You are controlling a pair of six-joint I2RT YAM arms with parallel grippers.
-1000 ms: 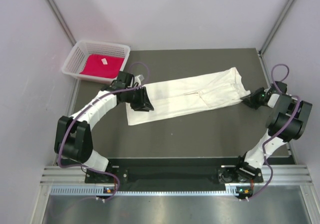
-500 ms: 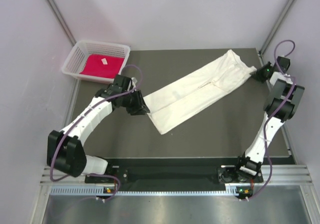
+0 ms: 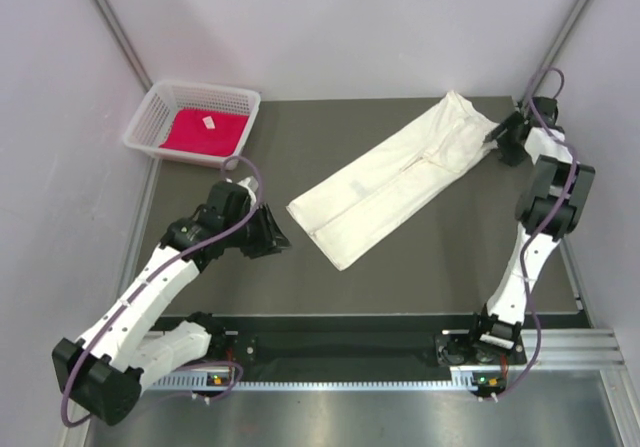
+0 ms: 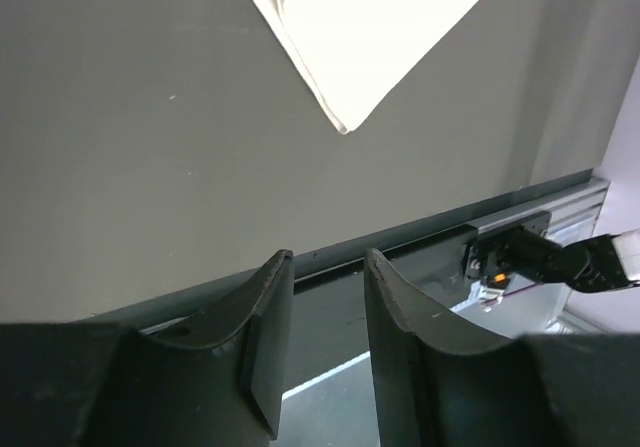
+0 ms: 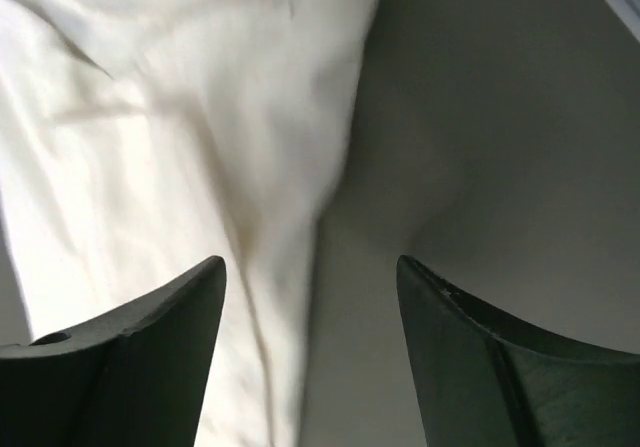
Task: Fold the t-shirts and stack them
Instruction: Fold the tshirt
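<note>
Listing from the near edge outward.

Item one: left gripper (image 4: 328,259), hanging well above the near-left part of the dark table (image 3: 430,267). Its jaws are a little apart with nothing between them. It sits just left of the cloth's near corner, not touching it.

Item two: cream-white pair of trousers (image 3: 390,179), folded into a long narrow strip. It lies flat on the table on a diagonal, with the near end toward the middle and the far end by the far right corner.

Item three: right gripper (image 5: 310,267), at the strip's far right end. Its jaws stand wide apart and clamp nothing. The wrist view is blurred, so whether a fingertip brushes the cloth cannot be told; the cloth's edge runs under the gap.

Item four: white mesh basket (image 3: 203,86), off the table's far left corner. It holds the red-magenta t-shirt (image 3: 198,137), bunched flat, with a small white tag (image 3: 209,122) on top.
</note>
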